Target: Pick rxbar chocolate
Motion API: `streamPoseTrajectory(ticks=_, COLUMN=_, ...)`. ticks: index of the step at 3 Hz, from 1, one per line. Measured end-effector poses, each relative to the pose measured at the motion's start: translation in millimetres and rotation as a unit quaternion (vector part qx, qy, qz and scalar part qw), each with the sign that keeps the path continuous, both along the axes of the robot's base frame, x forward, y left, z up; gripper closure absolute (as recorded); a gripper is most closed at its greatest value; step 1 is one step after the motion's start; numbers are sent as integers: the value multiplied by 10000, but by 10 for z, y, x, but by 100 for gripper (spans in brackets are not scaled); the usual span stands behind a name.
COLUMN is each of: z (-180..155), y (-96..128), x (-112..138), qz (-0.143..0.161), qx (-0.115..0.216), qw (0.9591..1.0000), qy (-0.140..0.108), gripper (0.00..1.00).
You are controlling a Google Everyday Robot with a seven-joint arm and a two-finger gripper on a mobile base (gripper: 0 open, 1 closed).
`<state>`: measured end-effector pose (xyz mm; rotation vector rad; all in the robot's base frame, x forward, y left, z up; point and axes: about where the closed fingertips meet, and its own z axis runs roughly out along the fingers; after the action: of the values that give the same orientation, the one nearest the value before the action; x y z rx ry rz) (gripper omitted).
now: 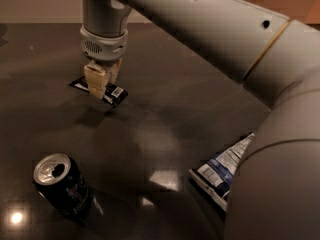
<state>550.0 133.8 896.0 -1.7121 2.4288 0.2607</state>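
The rxbar chocolate (118, 92) is a small flat black wrapper with a white barcode patch, at the upper left of the camera view. My gripper (102, 86) comes down from above and is shut on the bar's middle. Its tan fingers (95, 83) cover the bar's centre, and both ends stick out. The bar hangs a little above the dark table (165, 109), with a faint shadow under it.
A dark soda can (61, 183) stands upright at the lower left, its top open. A dark blue crinkled chip bag (224, 169) lies at the lower right, partly hidden by my arm (260, 59), which fills the right side.
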Motion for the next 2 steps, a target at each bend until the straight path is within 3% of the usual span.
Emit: streamPoseTrajectory(ticks=2, z=556, y=-47, x=-30, qz=735, qx=413, qw=9960, qy=-307, gripper=100)
